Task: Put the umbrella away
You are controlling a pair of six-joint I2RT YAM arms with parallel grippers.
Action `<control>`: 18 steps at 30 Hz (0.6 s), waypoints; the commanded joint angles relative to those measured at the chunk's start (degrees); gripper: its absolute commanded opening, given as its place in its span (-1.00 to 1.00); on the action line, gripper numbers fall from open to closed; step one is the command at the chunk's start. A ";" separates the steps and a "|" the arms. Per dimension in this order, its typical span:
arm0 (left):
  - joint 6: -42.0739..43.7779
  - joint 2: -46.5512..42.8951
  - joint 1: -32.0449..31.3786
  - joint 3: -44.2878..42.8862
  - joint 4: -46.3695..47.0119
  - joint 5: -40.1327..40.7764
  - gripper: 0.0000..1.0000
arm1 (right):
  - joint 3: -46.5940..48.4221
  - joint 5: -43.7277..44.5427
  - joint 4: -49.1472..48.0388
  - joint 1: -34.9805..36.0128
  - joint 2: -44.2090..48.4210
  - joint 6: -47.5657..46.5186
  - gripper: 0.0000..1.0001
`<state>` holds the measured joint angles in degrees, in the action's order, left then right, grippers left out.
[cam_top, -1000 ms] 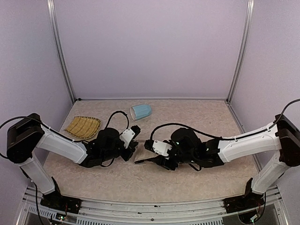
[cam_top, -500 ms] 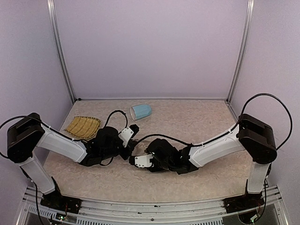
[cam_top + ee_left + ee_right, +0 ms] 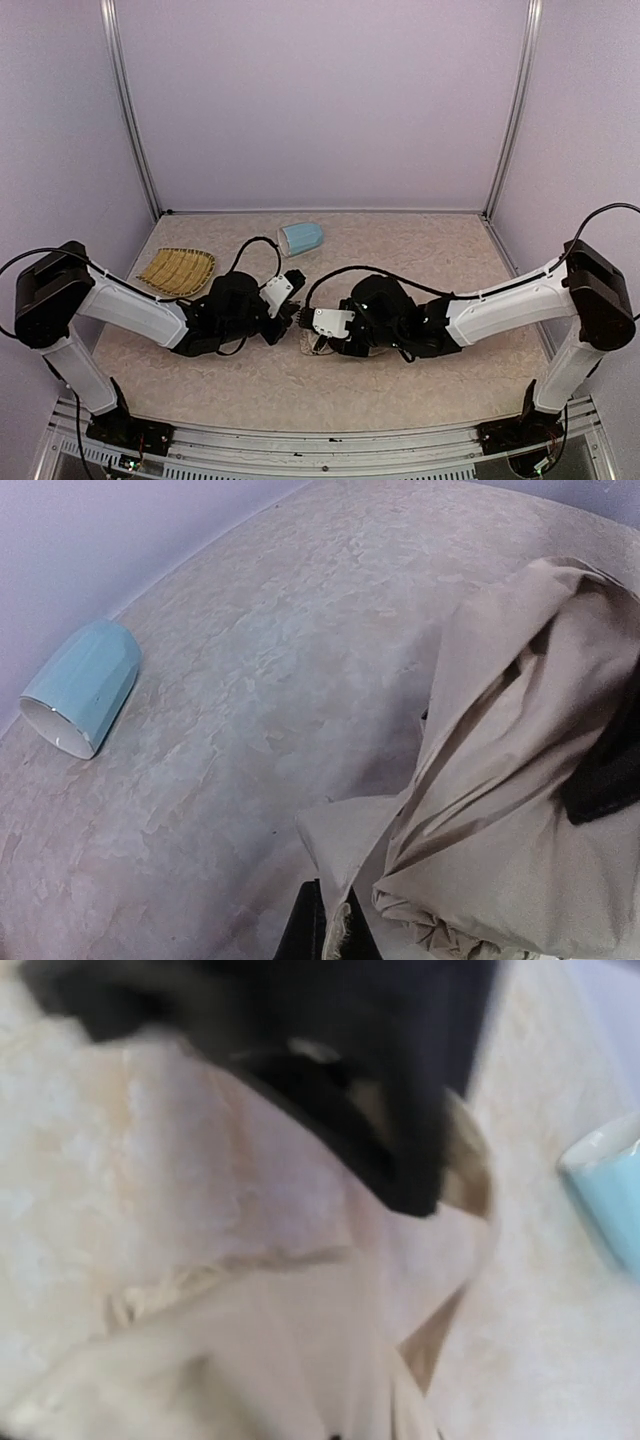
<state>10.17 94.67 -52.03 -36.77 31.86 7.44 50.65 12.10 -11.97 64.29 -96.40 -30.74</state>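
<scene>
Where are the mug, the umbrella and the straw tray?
mug (image 3: 80,685), left wrist view, on its light-blue side wall.
umbrella (image 3: 500,780), left wrist view, on its beige fabric.
tray (image 3: 177,270), top external view, on its woven middle.

no readable text, labels or numbers anywhere

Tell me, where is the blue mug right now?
In the top view, the light-blue mug lies on its side near the back wall, left of centre, to the right of the woven straw tray.
</scene>
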 commanded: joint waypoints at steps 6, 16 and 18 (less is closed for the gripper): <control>1.78 -0.64 -3.32 -6.87 -4.35 3.53 -1.00 | -6.57 -22.09 -6.86 -10.31 1.57 15.00 -0.63; 5.25 -0.88 -8.19 -11.39 -8.17 5.18 -1.00 | -11.77 -24.57 -8.38 -12.40 7.18 19.52 -0.68; 4.94 -0.66 -9.02 -12.32 -8.99 4.56 -1.00 | -12.00 -25.95 -8.71 -13.20 7.56 20.77 -0.70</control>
<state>13.98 94.61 -59.35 -46.37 24.60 11.99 39.77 -10.81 -19.14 52.90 -91.11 -13.80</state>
